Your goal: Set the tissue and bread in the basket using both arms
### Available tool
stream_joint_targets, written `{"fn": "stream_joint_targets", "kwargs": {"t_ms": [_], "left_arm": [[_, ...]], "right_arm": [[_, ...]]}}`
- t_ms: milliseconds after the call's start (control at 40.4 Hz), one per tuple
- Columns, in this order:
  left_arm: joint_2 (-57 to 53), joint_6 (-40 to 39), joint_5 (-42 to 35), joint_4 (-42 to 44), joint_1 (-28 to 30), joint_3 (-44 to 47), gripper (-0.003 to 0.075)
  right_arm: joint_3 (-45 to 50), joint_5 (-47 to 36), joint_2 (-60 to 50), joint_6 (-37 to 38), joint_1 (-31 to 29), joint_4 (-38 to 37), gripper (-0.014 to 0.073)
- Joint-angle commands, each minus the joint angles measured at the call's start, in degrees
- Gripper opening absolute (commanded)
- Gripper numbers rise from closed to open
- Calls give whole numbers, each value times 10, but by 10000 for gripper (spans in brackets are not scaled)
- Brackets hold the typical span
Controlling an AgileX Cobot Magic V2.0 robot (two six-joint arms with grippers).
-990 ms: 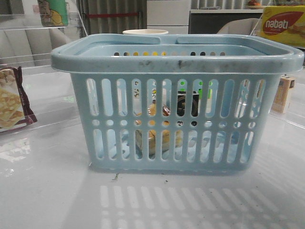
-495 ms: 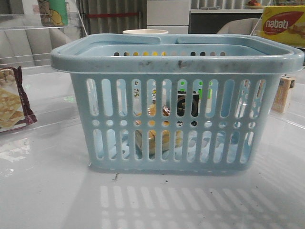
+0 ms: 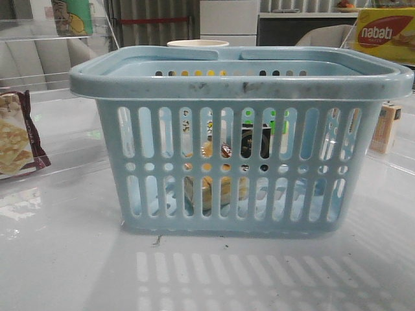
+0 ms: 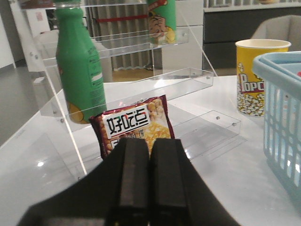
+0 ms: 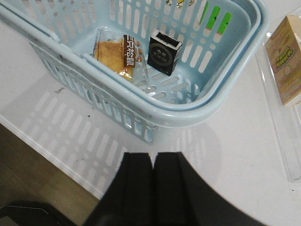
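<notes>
The light-blue basket point(image 3: 240, 139) stands on the white bench near its front edge, about midway between the left and right edges, its slotted front wall facing the front camera and its thick rim scuffed with dark marks. Through the slots a golden-brown shape shows low inside. From the right wrist camera the contents are plain: the bread point(image 5: 118, 56), in a crinkly clear wrapper with a dark printed band, lies flat on the basket floor, and a small black tissue pack point(image 5: 163, 52) lies just beside it, the two close together or touching at one corner.

The right gripper point(image 5: 153, 186) hangs above the bare bench outside the basket's rim, its two black fingers pressed together with nothing between them. The left gripper point(image 4: 149, 176) is likewise closed and empty, its fingers meeting, held over the bench toward the left edge.

Beyond the left gripper a maroon-edged cracker packet point(image 4: 134, 126) leans at the foot of a clear acrylic shelf point(image 4: 178, 80), with a green bottle point(image 4: 80, 66) standing on the shelf behind it. A yellow popcorn cup point(image 4: 256, 75) stands behind the basket. Toward the right edge a small carton point(image 3: 387, 127) stands on a clear tray, and farther back sits a yellow-red Nabati box point(image 3: 386, 34).
</notes>
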Motion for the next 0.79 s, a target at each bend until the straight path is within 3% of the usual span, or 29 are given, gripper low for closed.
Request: {"fn": "stream_joint_targets", "kwargs": {"t_ms": [0,644,767], "left_arm": [[-17,-6,-42,-29,7,1,91],[-17,-6,-51,-27,-19,2,91],[-17,-39,-57,24,-25,2,91]], "right_arm": [[-14,-39,-3,-3,1,-6,76],[-14,-38,-3,-3,1,-6,76],[-14,-38,-3,-3,1,-6,76]]}}
